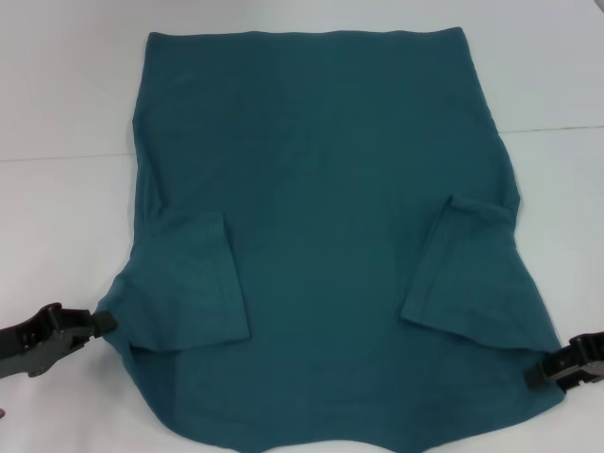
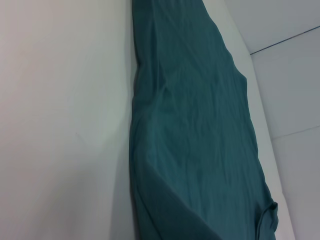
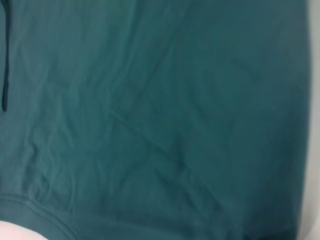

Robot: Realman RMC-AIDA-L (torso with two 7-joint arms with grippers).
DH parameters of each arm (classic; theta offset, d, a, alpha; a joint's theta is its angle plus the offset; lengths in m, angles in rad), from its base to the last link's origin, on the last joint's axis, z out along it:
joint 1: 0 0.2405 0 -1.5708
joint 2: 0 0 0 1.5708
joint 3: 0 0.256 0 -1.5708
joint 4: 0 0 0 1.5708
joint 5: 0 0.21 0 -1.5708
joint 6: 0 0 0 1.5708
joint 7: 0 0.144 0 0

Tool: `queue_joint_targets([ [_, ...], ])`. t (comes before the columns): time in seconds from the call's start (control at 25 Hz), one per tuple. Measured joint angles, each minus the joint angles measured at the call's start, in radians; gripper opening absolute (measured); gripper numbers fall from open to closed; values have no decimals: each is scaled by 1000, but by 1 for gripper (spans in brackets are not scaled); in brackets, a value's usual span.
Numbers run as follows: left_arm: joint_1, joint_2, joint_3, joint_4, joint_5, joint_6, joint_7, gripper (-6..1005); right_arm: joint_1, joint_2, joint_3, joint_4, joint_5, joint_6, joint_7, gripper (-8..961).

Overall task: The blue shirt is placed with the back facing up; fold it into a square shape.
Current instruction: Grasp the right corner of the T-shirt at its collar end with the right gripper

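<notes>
Teal-blue cotton spreads flat across the white table (image 1: 66,113): the blue shirt (image 1: 321,179) lies plain side up, both sleeves turned inward over the body, its hem at the far end. Left gripper (image 1: 102,324) sits low at the shirt's near-left edge, the cloth running away from its tips toward the far hem. Right gripper (image 1: 536,375) mirrors it at the near-right edge, the shirt lying inward of it. Each touches the fabric margin, but while the left is shut, apparently pinching cloth, whether the right has pinched cloth or stands parted I cannot tell. The danger, as I read it: if one side holds only a thin lip, it could slip in the lift and leave a skewed fold. The tucked sleeves might also flop back out if the cloth is swung fast. Bare table lies outward of both grippers and beyond the hem, so there's room to carry the near edge forward.
</notes>
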State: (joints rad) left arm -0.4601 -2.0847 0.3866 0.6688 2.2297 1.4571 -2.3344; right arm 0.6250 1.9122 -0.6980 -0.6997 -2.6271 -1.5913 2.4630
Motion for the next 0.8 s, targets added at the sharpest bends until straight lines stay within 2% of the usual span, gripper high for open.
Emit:
queue_joint_targets([
  [0.2,0,0,0,0,0,0,0,2,20,10,1,0,2,10,-1,652],
  [0.68,0,0,0,0,-4,0,1,2,30,13,14,-2,8,13,4,637],
  [0.8,0,0,0,0,-4,0,0,1,29,13,14,-3,8,13,4,505],
])
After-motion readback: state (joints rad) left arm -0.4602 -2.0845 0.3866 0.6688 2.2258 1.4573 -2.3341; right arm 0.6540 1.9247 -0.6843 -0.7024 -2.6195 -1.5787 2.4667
